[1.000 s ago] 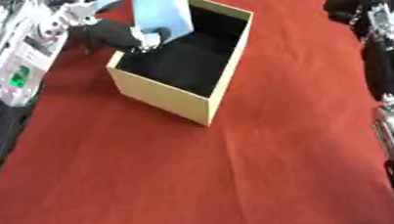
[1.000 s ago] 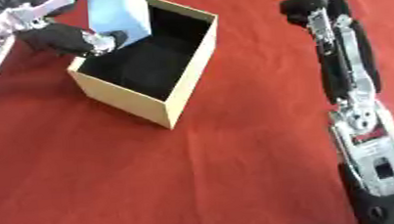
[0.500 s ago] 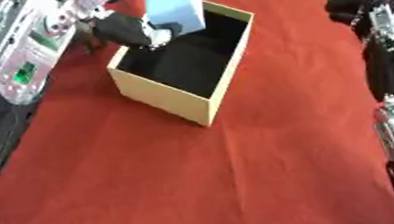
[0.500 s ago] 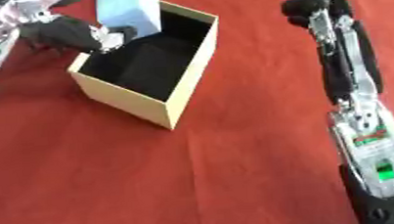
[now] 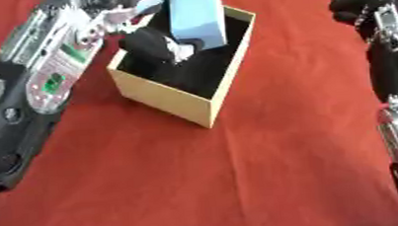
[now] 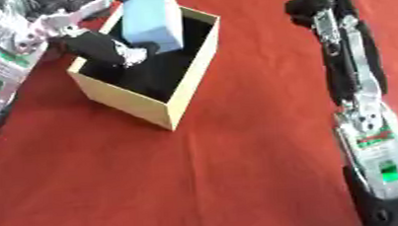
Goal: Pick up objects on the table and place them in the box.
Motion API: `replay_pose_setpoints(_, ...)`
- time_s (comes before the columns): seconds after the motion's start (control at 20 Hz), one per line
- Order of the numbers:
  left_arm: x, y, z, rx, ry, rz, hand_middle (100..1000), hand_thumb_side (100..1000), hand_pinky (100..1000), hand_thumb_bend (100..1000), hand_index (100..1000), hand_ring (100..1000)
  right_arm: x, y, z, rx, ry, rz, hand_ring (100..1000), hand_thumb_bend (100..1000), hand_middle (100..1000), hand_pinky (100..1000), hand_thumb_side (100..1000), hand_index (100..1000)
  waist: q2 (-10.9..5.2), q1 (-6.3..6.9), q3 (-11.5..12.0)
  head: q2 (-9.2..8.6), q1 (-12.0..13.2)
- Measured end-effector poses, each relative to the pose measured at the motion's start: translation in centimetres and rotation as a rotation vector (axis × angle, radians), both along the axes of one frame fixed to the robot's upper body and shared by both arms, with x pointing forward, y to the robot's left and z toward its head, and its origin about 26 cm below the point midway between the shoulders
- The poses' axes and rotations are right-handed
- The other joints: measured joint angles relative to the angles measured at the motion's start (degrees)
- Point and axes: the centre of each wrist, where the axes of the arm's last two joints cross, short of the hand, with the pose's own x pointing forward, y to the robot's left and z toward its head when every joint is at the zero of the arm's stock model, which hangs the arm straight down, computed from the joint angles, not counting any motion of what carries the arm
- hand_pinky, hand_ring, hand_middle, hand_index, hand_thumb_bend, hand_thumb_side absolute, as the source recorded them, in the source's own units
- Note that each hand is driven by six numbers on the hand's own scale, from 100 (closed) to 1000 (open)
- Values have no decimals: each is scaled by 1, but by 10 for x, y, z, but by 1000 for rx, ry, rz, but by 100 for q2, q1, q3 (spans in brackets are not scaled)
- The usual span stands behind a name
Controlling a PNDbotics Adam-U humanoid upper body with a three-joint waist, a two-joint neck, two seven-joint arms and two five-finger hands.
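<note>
Left eye view: my left hand (image 5: 159, 43) curls round the pale blue block (image 5: 196, 14), holding it tilted over the box (image 5: 163, 95); right hand (image 6: 309, 7), right of the box, holds nothing.

The left arm (image 5: 49, 79) has a silver-grey forearm shell with a small green panel and round screw heads, running into a bulky black section nearer the camera. Its left hand (image 6: 103, 46) is black with bright metal parts at the fingers. The right arm (image 6: 373, 139) is black with silver plates, a green light well back on the forearm, and ends in a black right hand (image 5: 360, 3).
</note>
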Motion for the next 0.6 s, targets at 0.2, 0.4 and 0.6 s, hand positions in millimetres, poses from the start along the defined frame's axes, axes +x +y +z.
replay_pose_setpoints(0.2, 7, -2, -12, 2, 1, 31, 673, 581, 594, 100, 718, 705, 0, 0, 1, 2, -2, 2, 775, 100, 666, 811, 919, 1000, 6, -18, 0, -10, 28)
replay_pose_setpoints(0.4, 11, -3, -18, 0, 11, 38, 661, 525, 524, 100, 701, 649, 0, 0, 1, 3, -2, 3, 775, 100, 666, 811, 920, 1000, 13, -39, 0, -76, 14)
replay_pose_setpoints(0.6, 13, -4, -21, 11, 14, 42, 671, 531, 533, 100, 702, 660, 0, 0, 1, 3, -2, 3, 776, 100, 665, 811, 921, 1000, 13, -39, -3, -123, 8)
